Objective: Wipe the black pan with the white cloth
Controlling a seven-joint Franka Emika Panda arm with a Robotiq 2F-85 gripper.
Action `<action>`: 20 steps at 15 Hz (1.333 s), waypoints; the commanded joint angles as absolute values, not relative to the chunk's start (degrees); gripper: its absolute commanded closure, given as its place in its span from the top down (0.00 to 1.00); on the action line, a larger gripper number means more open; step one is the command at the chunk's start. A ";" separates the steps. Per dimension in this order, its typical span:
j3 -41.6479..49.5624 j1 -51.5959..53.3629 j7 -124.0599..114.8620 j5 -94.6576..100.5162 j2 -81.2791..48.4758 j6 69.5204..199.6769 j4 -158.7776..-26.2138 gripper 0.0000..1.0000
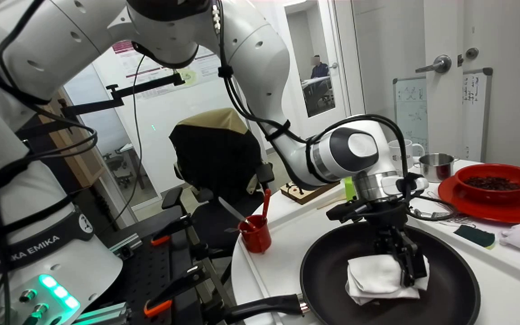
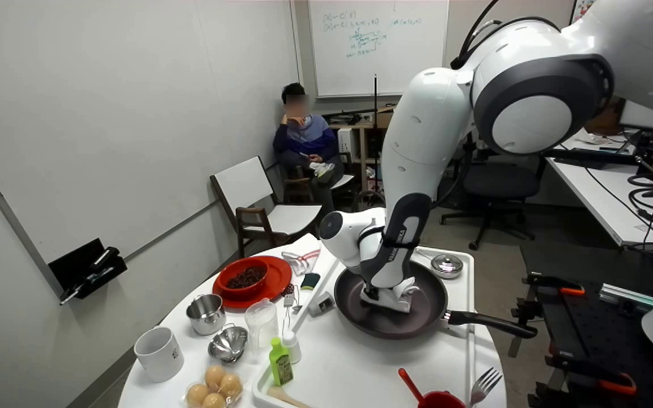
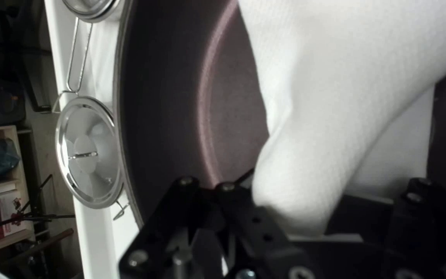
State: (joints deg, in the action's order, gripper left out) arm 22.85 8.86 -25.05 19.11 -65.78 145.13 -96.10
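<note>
Gripper is down in the black pan, clamped on the white cloth: wrist view shows a fold bunched between the fingers, exact gap hidden. Cloth sits on the pan floor. Pan is on the white tray, handle out over the rim. Other containers: red bowl on a red plate, holding small dark beans; red cup with a red-handled utensil leaning in it. Metal pot stands near the white mug; can't make out what either holds.
</note>
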 commanded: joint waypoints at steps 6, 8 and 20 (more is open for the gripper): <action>23.89 5.83 -26.61 16.68 -68.14 140.12 -92.45 0.04; 23.77 5.25 -26.87 16.42 -68.54 139.14 -91.84 0.04; 23.65 4.84 -32.63 15.80 -71.68 136.63 -86.80 0.04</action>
State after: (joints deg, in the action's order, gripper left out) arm 24.11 4.50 -31.90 17.24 -70.01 136.74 -89.39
